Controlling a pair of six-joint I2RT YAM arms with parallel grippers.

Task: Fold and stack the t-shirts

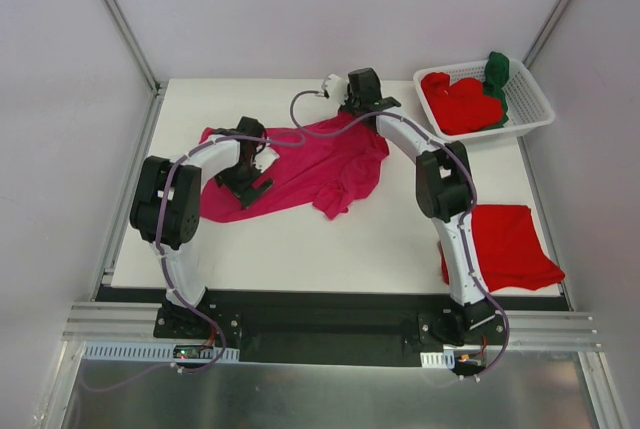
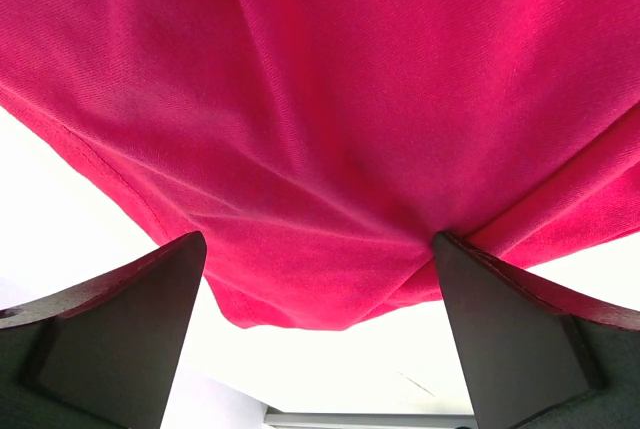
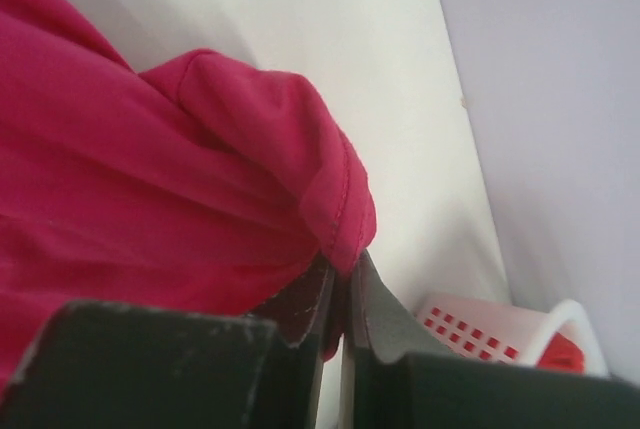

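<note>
A magenta-pink t-shirt (image 1: pixel 300 164) lies crumpled across the middle of the white table. My right gripper (image 1: pixel 352 109) is at its far right corner, shut on a hemmed edge of the pink cloth (image 3: pixel 335 219). My left gripper (image 1: pixel 252 161) hangs over the shirt's left part, jaws wide open, with pink fabric (image 2: pixel 330 129) just past the fingertips (image 2: pixel 150 289) and nothing between them. A red t-shirt (image 1: pixel 510 244) lies flattened at the near right. More red shirts (image 1: pixel 460 104) and a dark green one (image 1: pixel 497 74) fill the basket.
The white slotted basket (image 1: pixel 535 114) stands at the far right corner, and its rim (image 3: pixel 500 329) shows in the right wrist view. Grey walls enclose the table on three sides. A black rail with the arm bases runs along the near edge.
</note>
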